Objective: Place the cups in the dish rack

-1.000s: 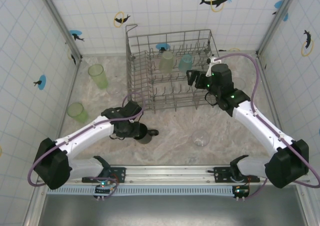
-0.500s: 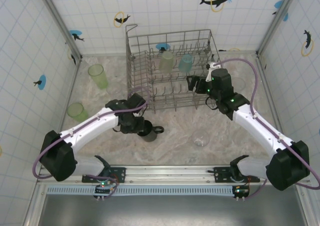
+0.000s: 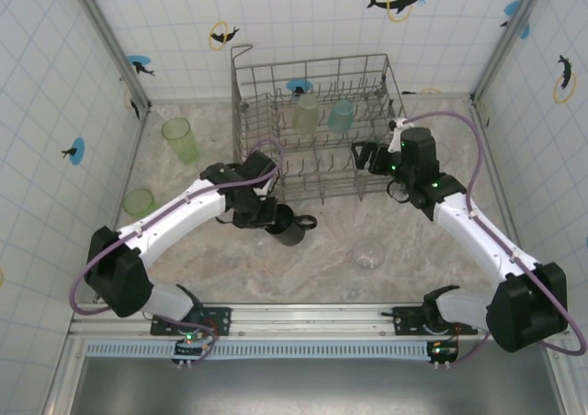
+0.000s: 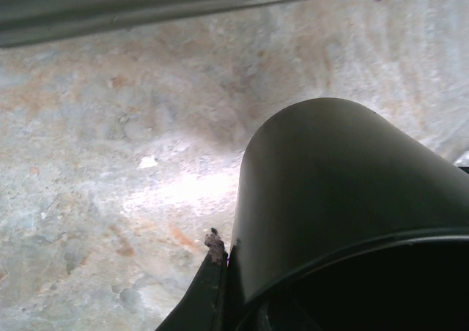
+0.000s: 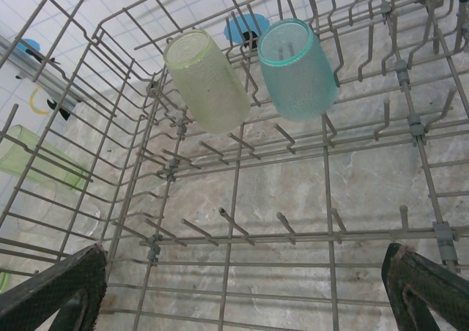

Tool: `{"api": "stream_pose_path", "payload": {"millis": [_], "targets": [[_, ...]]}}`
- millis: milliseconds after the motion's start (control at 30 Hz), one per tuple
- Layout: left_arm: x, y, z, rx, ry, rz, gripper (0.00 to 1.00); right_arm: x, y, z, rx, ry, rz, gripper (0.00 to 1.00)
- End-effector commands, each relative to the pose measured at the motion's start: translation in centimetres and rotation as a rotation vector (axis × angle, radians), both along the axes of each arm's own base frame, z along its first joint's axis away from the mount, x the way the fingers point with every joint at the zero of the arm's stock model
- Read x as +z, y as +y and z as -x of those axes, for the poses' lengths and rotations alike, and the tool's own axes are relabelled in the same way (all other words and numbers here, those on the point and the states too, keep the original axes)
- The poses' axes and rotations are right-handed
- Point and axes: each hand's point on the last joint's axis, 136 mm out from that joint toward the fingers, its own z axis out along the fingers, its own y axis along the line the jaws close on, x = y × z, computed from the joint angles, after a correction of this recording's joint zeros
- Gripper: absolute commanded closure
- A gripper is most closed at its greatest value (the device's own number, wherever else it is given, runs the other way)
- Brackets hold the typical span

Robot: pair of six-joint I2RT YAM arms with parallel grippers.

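My left gripper is shut on the wall of the black mug, held just above the table in front of the dish rack. In the left wrist view the mug looms large, with one finger pressed against its outside; the other finger is hidden. My right gripper stands open over the rack's right side, nothing between its fingers. A light green cup and a teal cup lean on tines in the rack.
Two light green tumblers stand on the table at the left. A clear glass stands at the front, right of centre. Tiled walls close in the table on three sides.
My left arm has carried the black mug to the right and closer to the rack's front. The right gripper has drifted slightly right, still open.
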Motion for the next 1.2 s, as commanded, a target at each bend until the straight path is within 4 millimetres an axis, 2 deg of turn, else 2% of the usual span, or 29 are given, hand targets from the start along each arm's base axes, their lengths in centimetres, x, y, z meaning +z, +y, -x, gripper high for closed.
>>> {"api": "stream_pose_path", "payload": {"millis": [0, 267, 500, 867, 1167], "targets": [[2.7, -1.7, -0.8, -0.018, -0.031, 0.085, 1.00, 0.7, -0.3, 0.3, 0.016, -0.028, -0.030, 0.01], [5.4, -3.4, -1.9, -0.032, -0.053, 0.150, 1.00, 0.0, -1.5, 0.4, 0.002, -0.011, -0.047, 0.01], [8.3, -6.2, -3.7, -0.048, -0.091, 0.257, 1.00, -0.6, -2.4, 0.3, -0.003, 0.020, -0.117, 0.01], [11.4, -7.3, -5.2, -0.063, -0.149, 0.285, 1.00, -0.2, -4.1, 0.6, -0.035, 0.009, -0.125, 0.01], [15.7, -8.6, -6.1, -0.081, -0.209, 0.365, 1.00, -0.2, -4.1, 0.9, -0.038, 0.011, -0.143, 0.01]]}}
